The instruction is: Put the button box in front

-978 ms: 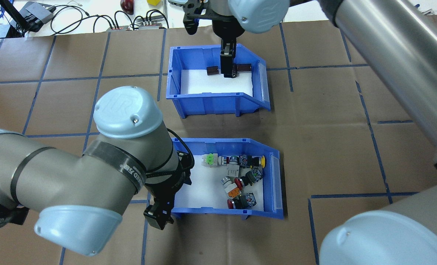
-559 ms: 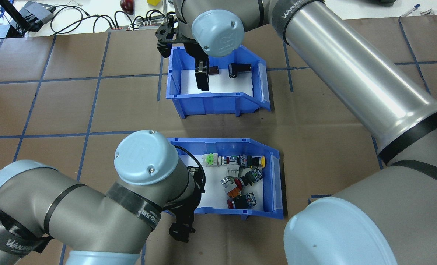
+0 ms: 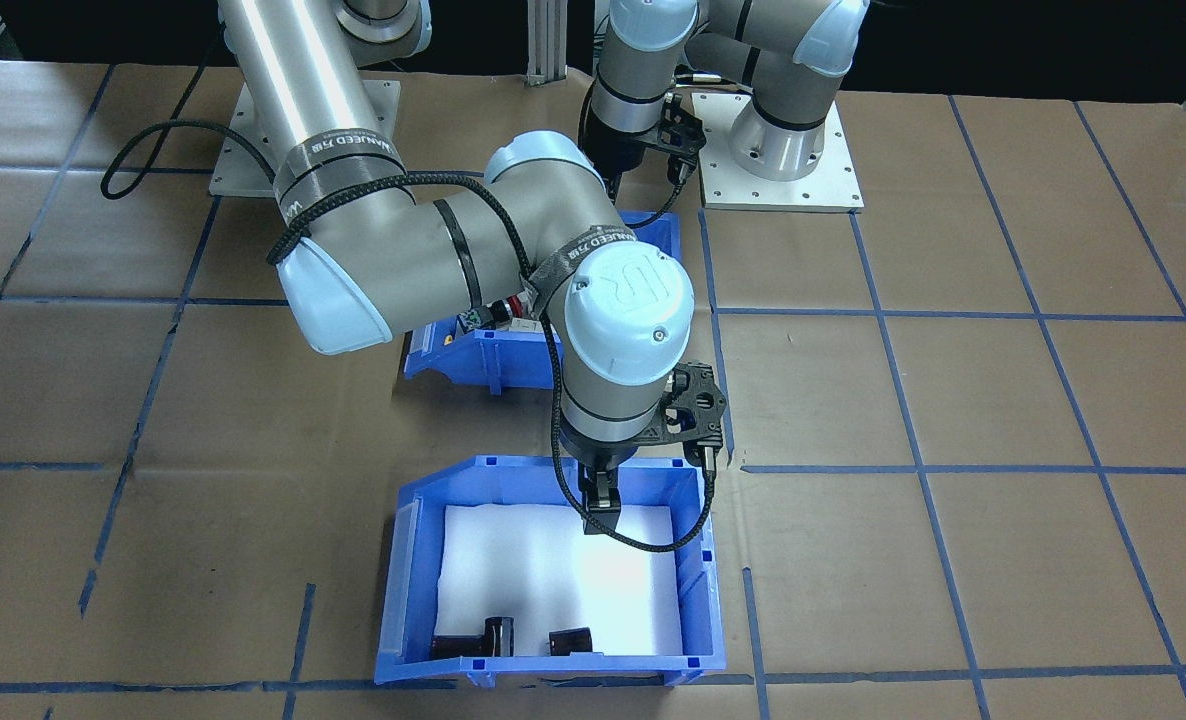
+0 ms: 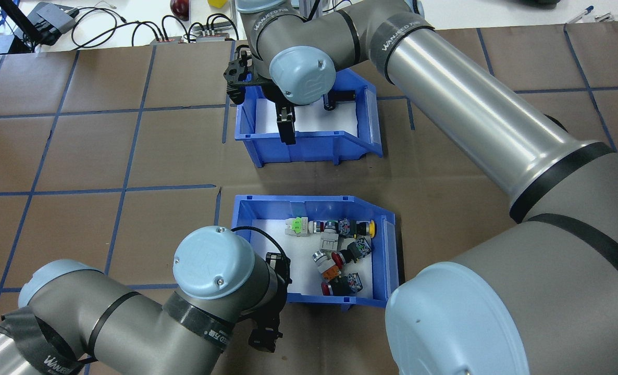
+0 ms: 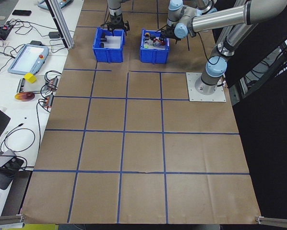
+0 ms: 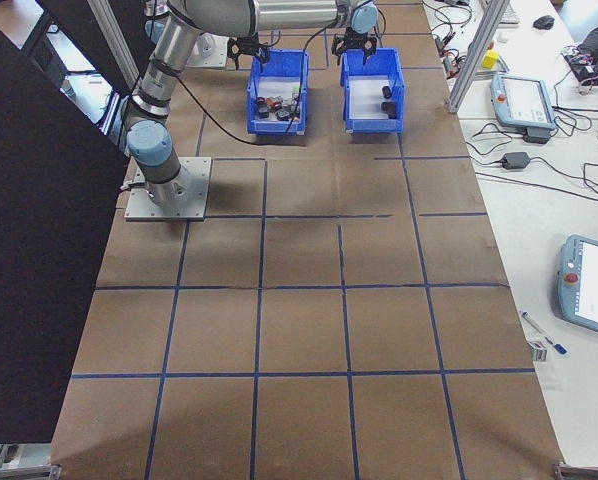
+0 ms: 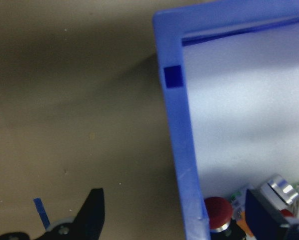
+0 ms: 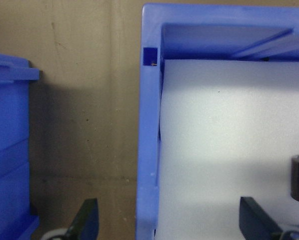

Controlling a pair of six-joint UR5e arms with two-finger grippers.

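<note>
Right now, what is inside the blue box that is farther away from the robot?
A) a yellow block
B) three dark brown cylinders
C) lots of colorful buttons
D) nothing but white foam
B: the far blue box holds only three dark brown cylinders on its white foam, as the front-facing view shows, while the colorful buttons lie in the button box nearer the robot.

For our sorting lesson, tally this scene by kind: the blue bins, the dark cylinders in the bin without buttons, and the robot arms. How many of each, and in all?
Blue bins: 2 (button box, cylinder bin)
Dark cylinders: 3 ()
Robot arms: 2 (left arm, right arm)
Total: 7
</note>
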